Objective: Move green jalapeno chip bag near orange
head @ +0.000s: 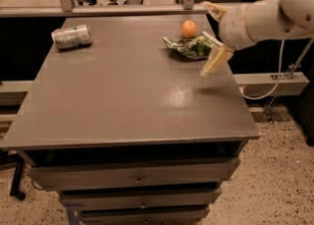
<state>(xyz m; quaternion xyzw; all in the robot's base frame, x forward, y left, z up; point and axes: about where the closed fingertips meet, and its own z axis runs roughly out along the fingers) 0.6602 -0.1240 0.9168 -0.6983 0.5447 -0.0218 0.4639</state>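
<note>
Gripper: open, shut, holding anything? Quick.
Gripper: jaws open, holding nothing, hovering at the right edge of the table beside the green jalapeno chip bag, which lies next to the orange.

Smooth plastic tool (208, 38) over sheeny tabletop (127, 91) beside crinkly foil bag (188, 47), matte orange (189, 29).

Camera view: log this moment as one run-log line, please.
gripper: open, empty, over table right edge | green jalapeno chip bag: on table, just in front of orange | can: far left
</note>
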